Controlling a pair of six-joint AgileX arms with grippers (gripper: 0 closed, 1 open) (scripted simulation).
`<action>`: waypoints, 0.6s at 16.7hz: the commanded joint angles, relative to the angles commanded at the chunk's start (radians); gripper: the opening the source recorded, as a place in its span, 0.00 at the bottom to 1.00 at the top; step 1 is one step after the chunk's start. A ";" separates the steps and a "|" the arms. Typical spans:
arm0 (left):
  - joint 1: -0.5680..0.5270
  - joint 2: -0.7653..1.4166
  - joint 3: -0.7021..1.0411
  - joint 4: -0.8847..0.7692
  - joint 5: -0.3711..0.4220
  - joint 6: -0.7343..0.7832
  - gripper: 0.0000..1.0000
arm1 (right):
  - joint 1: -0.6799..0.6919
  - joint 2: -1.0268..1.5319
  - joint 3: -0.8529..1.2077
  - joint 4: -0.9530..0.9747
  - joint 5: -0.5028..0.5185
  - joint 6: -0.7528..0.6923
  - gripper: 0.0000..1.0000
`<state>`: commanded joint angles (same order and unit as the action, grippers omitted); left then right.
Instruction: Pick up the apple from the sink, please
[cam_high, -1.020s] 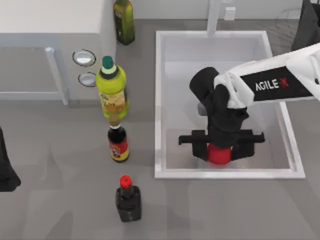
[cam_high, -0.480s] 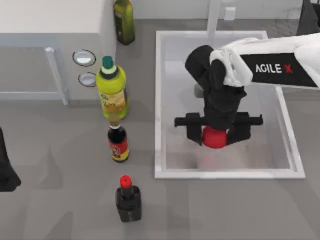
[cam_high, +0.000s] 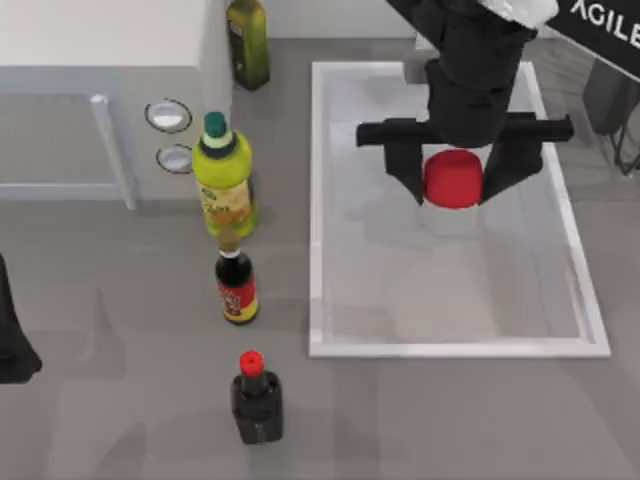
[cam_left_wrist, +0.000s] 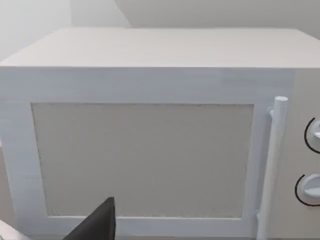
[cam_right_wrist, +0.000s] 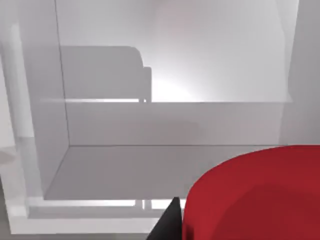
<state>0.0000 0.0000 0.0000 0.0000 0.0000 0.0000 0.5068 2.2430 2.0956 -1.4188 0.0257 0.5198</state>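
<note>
The bright-red apple (cam_high: 452, 178) hangs well above the white sink (cam_high: 318, 200), clamped between the black fingers of my right gripper (cam_high: 454, 180), which is shut on it. In the right wrist view the apple (cam_right_wrist: 255, 195) looms large, with the sink's pale bottom (cam_right_wrist: 150, 170) far below it. My left arm is parked at the table's left edge (cam_high: 12, 340); one dark fingertip (cam_left_wrist: 97, 225) of it points at the microwave.
A white microwave (cam_high: 100, 90) stands at the back left, seen close in the left wrist view (cam_left_wrist: 150, 140). Left of the sink stand a yellow-green bottle (cam_high: 224, 180), a dark sauce bottle (cam_high: 237, 288), a red-capped black bottle (cam_high: 256, 398) and an olive bottle (cam_high: 248, 42).
My right gripper has risen out of the sink with the apple and moved toward the sink's back. The left arm has not moved.
</note>
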 joint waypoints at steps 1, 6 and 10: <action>0.000 0.000 0.000 0.000 0.000 0.000 1.00 | -0.001 -0.016 0.042 -0.051 0.000 -0.001 0.00; 0.000 0.000 0.000 0.000 0.000 0.000 1.00 | -0.004 -0.052 0.129 -0.147 -0.001 -0.005 0.00; 0.000 0.000 0.000 0.000 0.000 0.000 1.00 | -0.002 -0.053 0.125 -0.144 -0.001 -0.005 0.00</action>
<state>0.0000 0.0000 0.0000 0.0000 0.0000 0.0000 0.5045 2.1902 2.2206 -1.5624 0.0245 0.5147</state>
